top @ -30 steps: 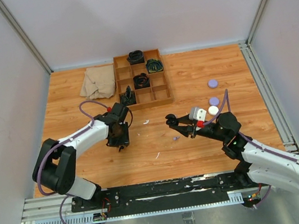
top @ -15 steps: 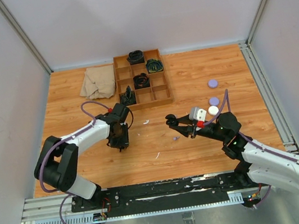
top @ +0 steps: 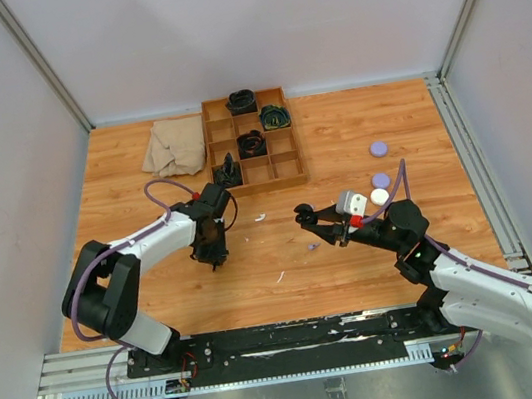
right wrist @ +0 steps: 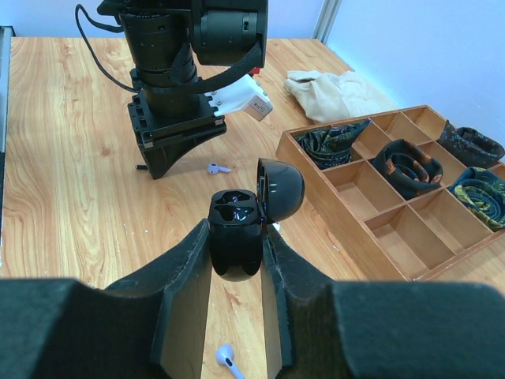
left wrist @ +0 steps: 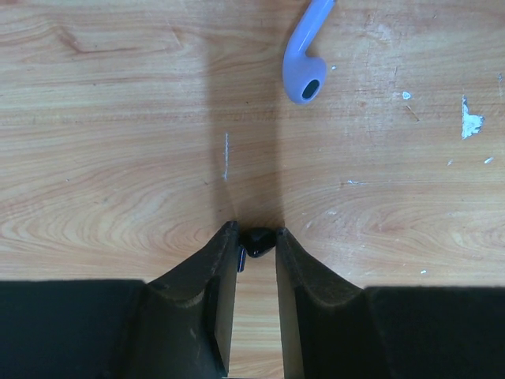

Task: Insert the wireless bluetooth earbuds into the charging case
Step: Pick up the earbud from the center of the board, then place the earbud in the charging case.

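My left gripper (top: 217, 260) points down at the table, shut on a black earbud (left wrist: 257, 241) pinched between its fingertips (left wrist: 227, 237). A lilac earbud (left wrist: 304, 59) lies on the wood just beyond it and also shows in the right wrist view (right wrist: 217, 168). My right gripper (top: 307, 217) is shut on a black charging case (right wrist: 237, 237), held upright above the table with its lid (right wrist: 280, 189) hinged open and both sockets showing. Another lilac earbud (right wrist: 229, 359) lies under that gripper; in the top view it is at mid-table (top: 312, 247). A thin white mark (top: 280, 277) lies nearer the front.
A wooden compartment tray (top: 289, 163) with dark coiled items stands at the back centre, with a beige cloth (top: 171, 146) to its left. Two lilac pucks (top: 378, 148) (top: 380, 180) and a white puck (top: 379, 197) lie at the right. A white fleck (top: 260, 218) lies between the arms.
The left arm has shifted very slightly over the same spot. The right arm and the case have not moved.
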Motion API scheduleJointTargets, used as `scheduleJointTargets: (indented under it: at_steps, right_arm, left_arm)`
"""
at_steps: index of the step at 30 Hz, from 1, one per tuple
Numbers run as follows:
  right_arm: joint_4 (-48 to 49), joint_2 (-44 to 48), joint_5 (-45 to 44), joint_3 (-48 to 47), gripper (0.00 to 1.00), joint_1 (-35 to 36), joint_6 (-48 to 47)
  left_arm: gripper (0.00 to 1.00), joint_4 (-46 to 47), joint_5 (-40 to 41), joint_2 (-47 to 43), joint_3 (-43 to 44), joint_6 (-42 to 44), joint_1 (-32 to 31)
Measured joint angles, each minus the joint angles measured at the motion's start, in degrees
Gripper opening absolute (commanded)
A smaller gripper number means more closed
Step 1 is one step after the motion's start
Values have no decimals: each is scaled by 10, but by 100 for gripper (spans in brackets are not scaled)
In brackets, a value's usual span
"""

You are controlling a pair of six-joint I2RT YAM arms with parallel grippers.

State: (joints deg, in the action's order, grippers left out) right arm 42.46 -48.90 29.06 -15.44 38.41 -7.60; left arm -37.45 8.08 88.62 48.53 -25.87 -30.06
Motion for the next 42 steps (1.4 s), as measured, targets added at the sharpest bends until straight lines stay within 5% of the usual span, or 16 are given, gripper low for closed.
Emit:
scheduleJointTargets:
  at_steps: [16,25,42]
  right_arm:
    - [10,-6,10,0,1,0,-3]
    - [26,-20,16,-7,1,0,-28]
    - [109,-88,40,-47,1,0,-18]
  left_arm:
    - [24,0,1,-81,2,-14,-4]
    - [22,23,34,-154,56,-35,-60]
    - [21,275,26,-335,8,-18,-127]
